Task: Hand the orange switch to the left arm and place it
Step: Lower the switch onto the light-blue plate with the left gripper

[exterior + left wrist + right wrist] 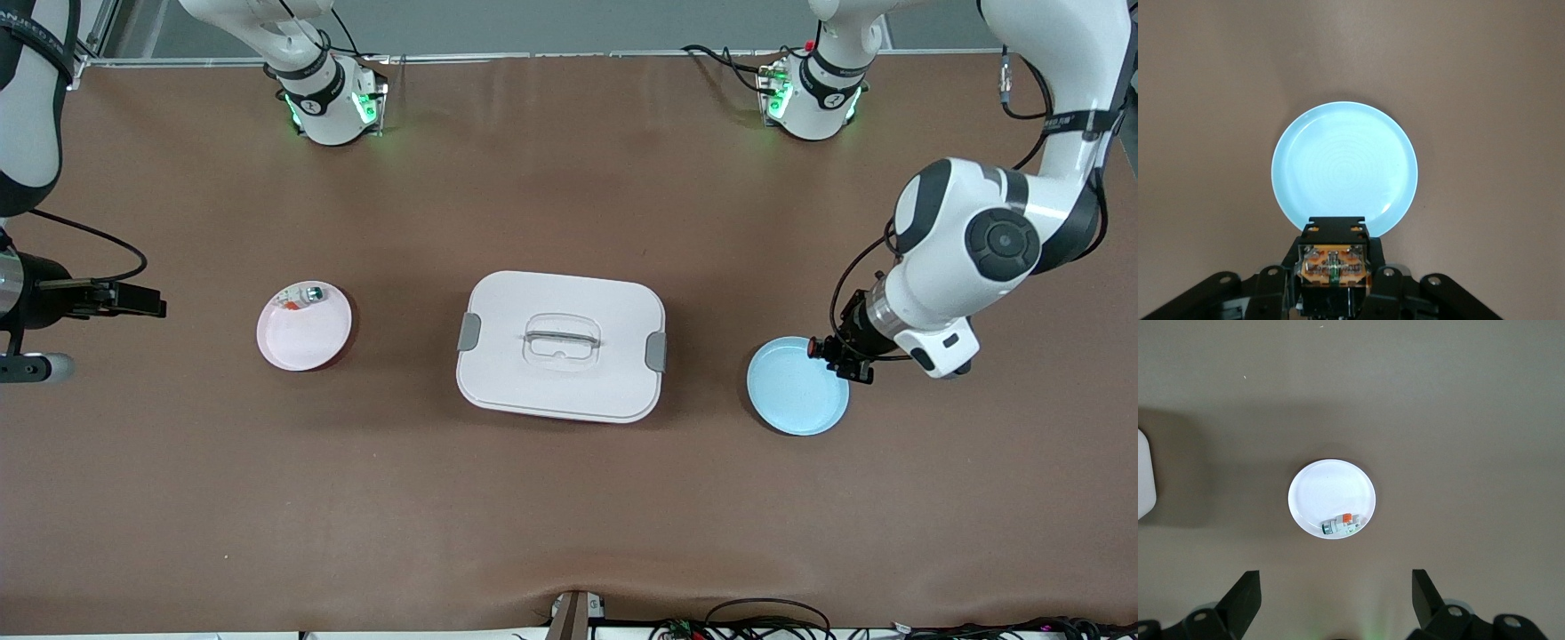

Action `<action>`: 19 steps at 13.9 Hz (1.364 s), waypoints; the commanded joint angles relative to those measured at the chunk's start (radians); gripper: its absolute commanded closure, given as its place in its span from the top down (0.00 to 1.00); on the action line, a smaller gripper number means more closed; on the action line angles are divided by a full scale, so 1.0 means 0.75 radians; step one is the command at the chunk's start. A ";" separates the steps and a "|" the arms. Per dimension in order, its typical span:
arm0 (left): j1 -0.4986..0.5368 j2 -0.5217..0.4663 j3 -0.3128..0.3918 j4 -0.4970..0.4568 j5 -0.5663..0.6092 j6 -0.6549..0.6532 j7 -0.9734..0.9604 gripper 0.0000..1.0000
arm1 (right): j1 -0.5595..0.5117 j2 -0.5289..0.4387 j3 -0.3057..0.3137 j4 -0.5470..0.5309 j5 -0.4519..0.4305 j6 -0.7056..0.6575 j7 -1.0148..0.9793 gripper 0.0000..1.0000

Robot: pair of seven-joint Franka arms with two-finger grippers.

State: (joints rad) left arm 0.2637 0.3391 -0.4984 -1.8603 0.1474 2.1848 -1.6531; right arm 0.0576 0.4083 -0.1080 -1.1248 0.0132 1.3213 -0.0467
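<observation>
My left gripper (834,354) is shut on the orange switch (813,347), a small black part with an orange end, and holds it high above the blue plate (797,387). In the left wrist view the switch (1333,263) sits between the jaws of the left gripper (1333,273), with the blue plate (1345,160) bare below. My right gripper (147,300) is open and empty, off the pink plate (304,331) toward the right arm's end of the table; it also shows in the right wrist view (1336,590). The white box (561,345) stands between the plates.
The pink plate (1331,493) holds a green-tipped silver piece (313,293) and a white and red-orange bit (292,304). A corner of the box (1145,473) shows in the right wrist view. Cables lie along the table edge nearest the front camera.
</observation>
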 commanded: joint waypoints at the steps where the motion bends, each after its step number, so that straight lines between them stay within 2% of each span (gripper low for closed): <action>1: 0.002 0.106 -0.004 0.008 0.065 0.110 -0.092 0.00 | -0.018 0.006 0.003 0.041 -0.022 -0.015 0.027 1.00; 5: 0.008 0.251 -0.004 0.012 0.314 0.155 -0.303 0.00 | -0.034 -0.009 0.003 0.041 -0.024 -0.015 0.027 1.00; 9: 0.010 0.321 -0.002 0.006 0.337 0.188 -0.340 0.00 | -0.101 -0.076 0.007 0.041 -0.016 -0.015 0.027 1.00; 11: 0.012 0.368 -0.002 0.006 0.337 0.241 -0.340 0.00 | -0.120 -0.080 0.007 0.043 -0.014 -0.011 0.027 1.00; 19: 0.015 0.419 0.028 0.006 0.372 0.280 -0.340 0.00 | -0.140 -0.084 0.015 0.043 -0.007 -0.009 0.015 1.00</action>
State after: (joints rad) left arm 0.2675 0.6437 -0.4754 -1.8608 0.3968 2.3795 -1.8874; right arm -0.0342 0.3520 -0.1159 -1.0942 0.0120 1.3198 -0.0397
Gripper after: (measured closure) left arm 0.599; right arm 0.000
